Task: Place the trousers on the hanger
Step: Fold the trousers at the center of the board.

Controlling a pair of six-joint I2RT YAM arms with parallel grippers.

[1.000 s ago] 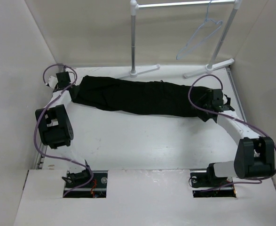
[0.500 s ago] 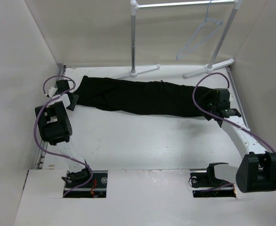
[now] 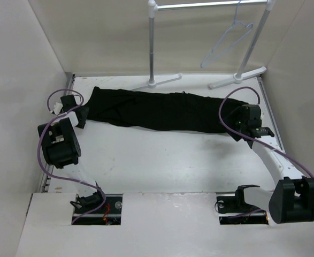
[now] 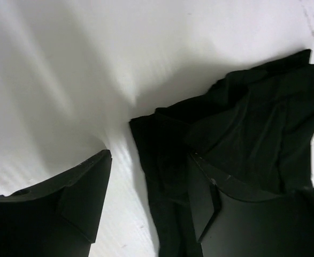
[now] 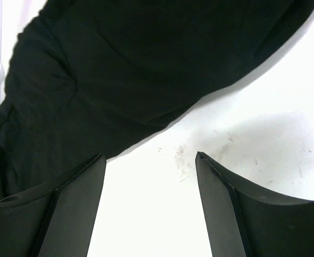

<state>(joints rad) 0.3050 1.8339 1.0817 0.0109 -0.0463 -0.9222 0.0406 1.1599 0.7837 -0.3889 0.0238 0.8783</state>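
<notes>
Trousers (image 3: 157, 110) lay lengthwise side to side, one end at the spread left gripper (image 4: 148, 154), the other near the spread right gripper (image 5: 148, 158).

White table (image 3: 167, 160), black trousers (image 3: 157, 110) flat across it, rack feet (image 3: 153, 82) behind.

White links (image 3: 272, 160), black joint housings (image 3: 60, 143), looping purple cables (image 3: 221, 111), black wedge-shaped hand fingers (image 4: 66, 214).

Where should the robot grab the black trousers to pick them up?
Probably at both ends, one gripper each. The trousers lie stretched flat across the table, so the middle offers no corner. The left end's crumpled corner sits between the open jaws of the left gripper: pinch it from above. The right gripper should come from the right end likewise.
</notes>
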